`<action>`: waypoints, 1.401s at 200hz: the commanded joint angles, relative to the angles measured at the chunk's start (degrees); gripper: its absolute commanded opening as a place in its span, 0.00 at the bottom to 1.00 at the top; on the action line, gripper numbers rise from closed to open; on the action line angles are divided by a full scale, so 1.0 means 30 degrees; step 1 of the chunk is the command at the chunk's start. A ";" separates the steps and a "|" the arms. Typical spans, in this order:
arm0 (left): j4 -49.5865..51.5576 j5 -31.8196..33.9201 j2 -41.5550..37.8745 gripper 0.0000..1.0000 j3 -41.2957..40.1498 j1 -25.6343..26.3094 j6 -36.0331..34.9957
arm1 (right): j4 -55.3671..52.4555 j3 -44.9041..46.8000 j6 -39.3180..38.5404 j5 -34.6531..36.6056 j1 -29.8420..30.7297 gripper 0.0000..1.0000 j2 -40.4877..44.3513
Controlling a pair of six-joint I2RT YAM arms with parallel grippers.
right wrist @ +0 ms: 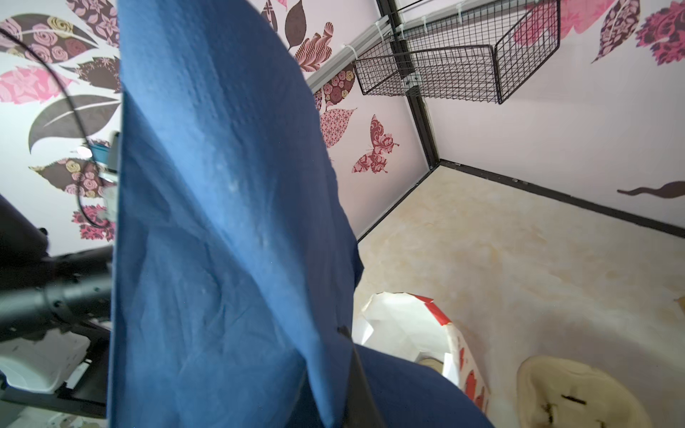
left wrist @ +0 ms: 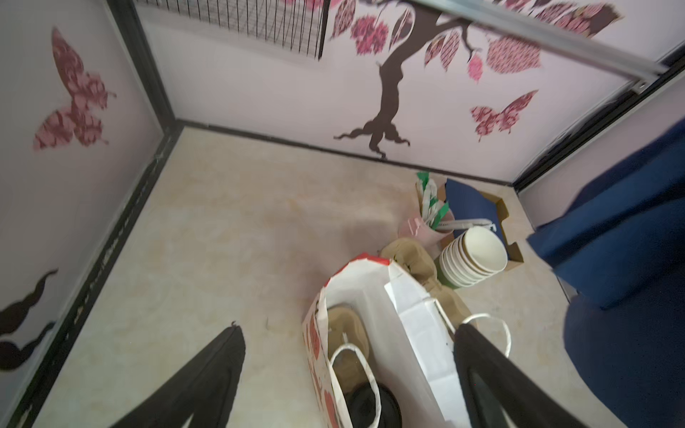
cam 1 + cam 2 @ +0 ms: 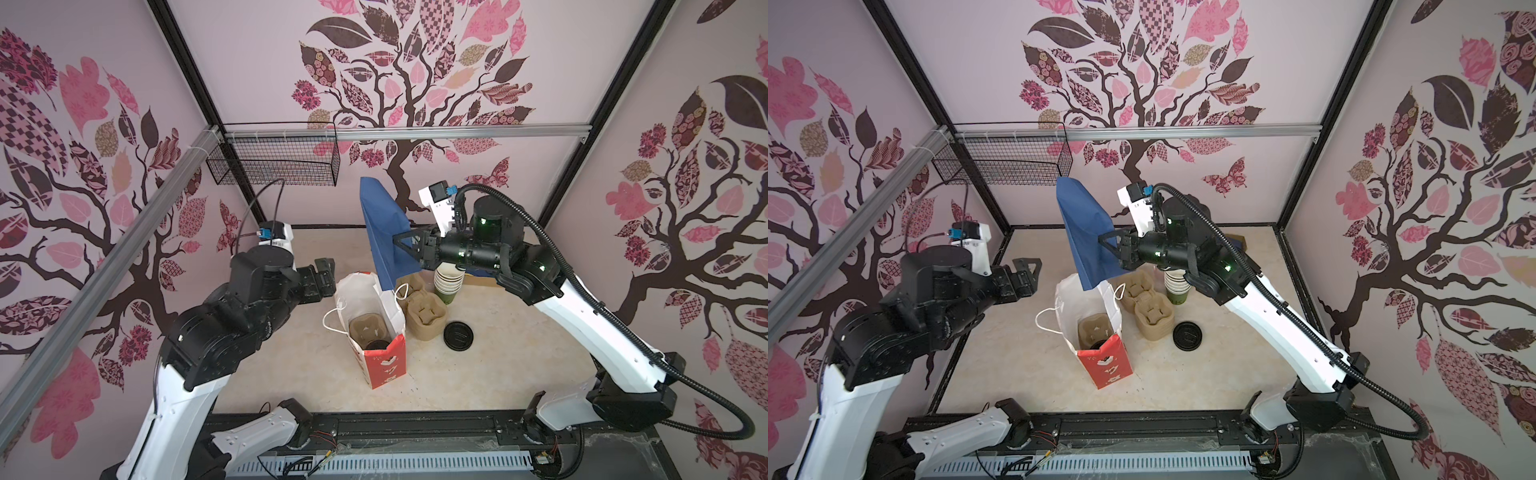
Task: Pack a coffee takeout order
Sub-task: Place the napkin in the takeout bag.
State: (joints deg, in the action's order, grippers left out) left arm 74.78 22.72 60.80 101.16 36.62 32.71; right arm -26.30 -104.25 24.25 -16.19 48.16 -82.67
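Observation:
A navy napkin (image 3: 384, 232) (image 3: 1086, 232) (image 1: 222, 222) hangs unfolded above the open paper bag (image 3: 388, 361) (image 3: 1111, 361) (image 2: 407, 307) (image 1: 404, 326), pinched at its edge by my right gripper (image 3: 397, 243) (image 3: 1102, 242) (image 1: 346, 335), which is shut on it. Inside the bag sits a tan carrier (image 3: 365, 328) (image 3: 1094, 330) (image 2: 346, 326) holding a cup with a black lid (image 3: 376, 344) (image 3: 1098, 344) (image 2: 389, 407). My left gripper (image 3: 324, 276) (image 3: 1026, 274) (image 2: 350, 328) hovers open just left of the bag's top, with nothing held.
A stack of spare carriers (image 3: 424, 316) (image 3: 1152, 313) (image 1: 574, 392) stands right of the bag, with a loose black lid (image 3: 458, 333) (image 3: 1187, 334) beside it. Behind are stacked lidless cups (image 3: 449, 282) (image 2: 474, 255), a pink straw cup (image 2: 426, 226) and a napkin box (image 2: 508, 255). A wire basket (image 3: 274, 162) hangs at the back left.

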 commanded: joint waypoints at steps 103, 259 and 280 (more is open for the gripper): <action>0.2772 -0.7639 0.1205 0.98 -0.4361 -0.2715 0.4067 | -0.2710 -0.0552 0.3910 0.5029 0.0858 0.00 0.0283; -0.0169 -0.6828 0.1478 0.09 -0.7020 -0.2877 0.5510 | -0.5022 -0.2138 0.4526 0.3978 0.0978 0.00 -0.1182; -0.0461 -0.7058 0.1219 0.02 -0.7451 -0.2861 0.5787 | -0.5991 -0.3379 0.4646 0.4392 0.1579 0.00 -0.2120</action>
State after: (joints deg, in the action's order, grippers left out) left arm 75.18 2.22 65.71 81.17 28.21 48.75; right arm -39.79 -109.54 37.15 -3.11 51.00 -85.60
